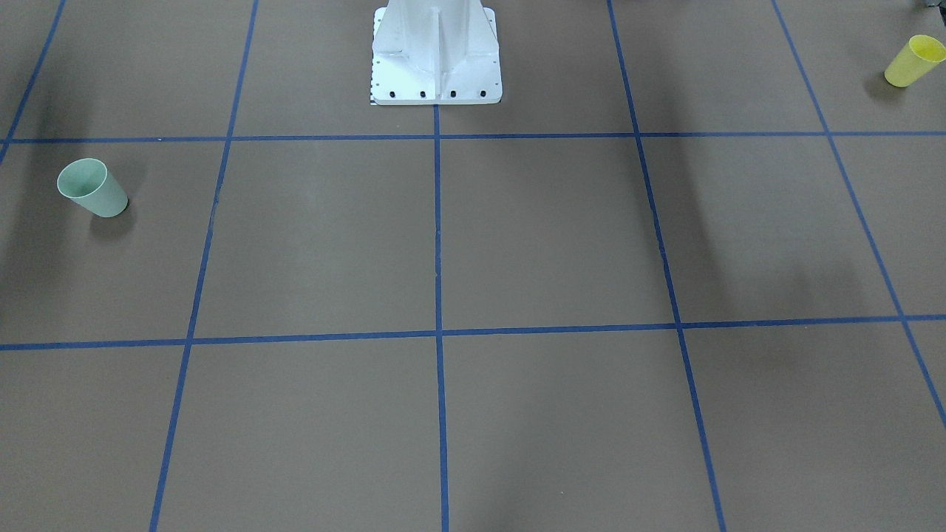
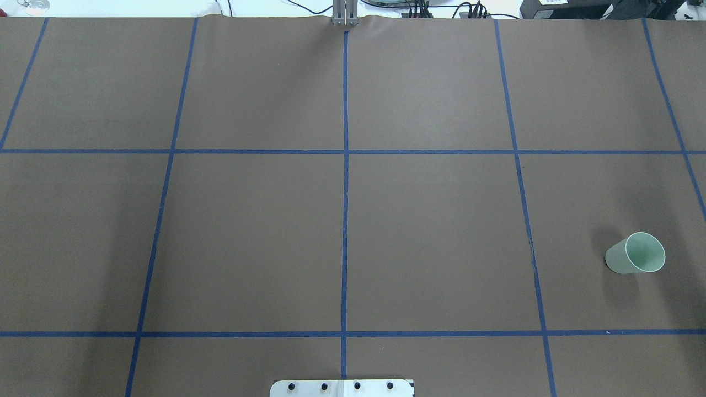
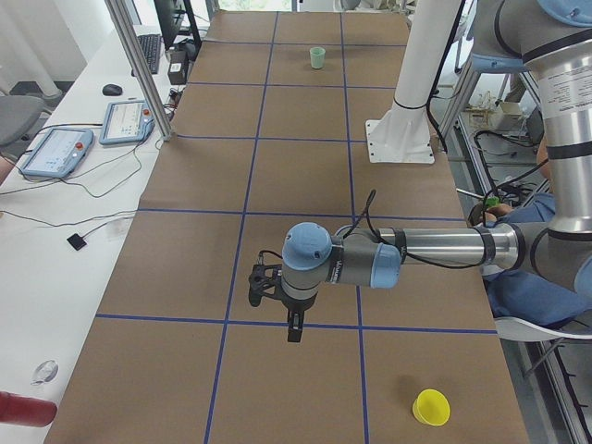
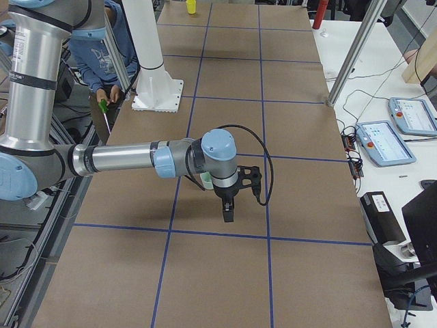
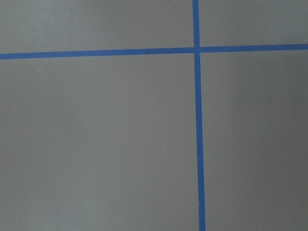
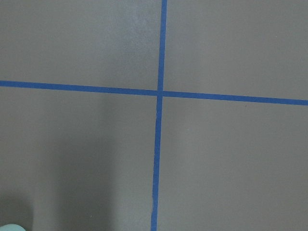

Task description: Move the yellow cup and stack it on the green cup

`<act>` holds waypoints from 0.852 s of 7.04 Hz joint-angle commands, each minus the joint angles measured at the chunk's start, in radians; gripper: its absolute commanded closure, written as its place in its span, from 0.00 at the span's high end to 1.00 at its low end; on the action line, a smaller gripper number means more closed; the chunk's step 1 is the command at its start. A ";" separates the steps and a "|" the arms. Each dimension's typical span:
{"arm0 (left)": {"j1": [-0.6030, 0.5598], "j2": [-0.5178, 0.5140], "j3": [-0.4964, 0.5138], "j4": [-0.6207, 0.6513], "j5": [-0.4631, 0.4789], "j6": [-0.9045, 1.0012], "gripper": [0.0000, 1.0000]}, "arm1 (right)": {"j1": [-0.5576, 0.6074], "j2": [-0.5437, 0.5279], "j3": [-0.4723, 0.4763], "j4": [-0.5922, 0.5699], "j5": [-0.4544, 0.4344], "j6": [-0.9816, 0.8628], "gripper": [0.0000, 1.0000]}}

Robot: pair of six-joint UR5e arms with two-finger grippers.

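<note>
The yellow cup (image 1: 914, 60) stands upright at the table's end on my left side; it also shows in the exterior left view (image 3: 431, 407) and far off in the exterior right view (image 4: 191, 7). The overhead view does not show it. The green cup (image 1: 92, 188) stands upright near the opposite end (image 2: 635, 253) (image 3: 317, 57), partly hidden behind my right arm (image 4: 206, 180). My left gripper (image 3: 291, 328) hangs above the table, about one grid square from the yellow cup. My right gripper (image 4: 227, 215) hangs above the table close to the green cup. I cannot tell whether either is open or shut.
The white robot pedestal (image 1: 436, 59) (image 2: 342, 387) stands at the table's robot-side edge. Blue tape lines (image 2: 345, 165) grid the brown table. Teach pendants (image 3: 129, 120) (image 4: 403, 116) lie on the side bench beyond a metal post (image 3: 139, 65). A person in blue (image 4: 102, 55) sits behind the robot.
</note>
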 commanded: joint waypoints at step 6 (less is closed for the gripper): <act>0.002 0.046 -0.028 -0.008 -0.034 0.005 1.00 | -0.001 -0.031 -0.008 0.004 0.092 0.000 1.00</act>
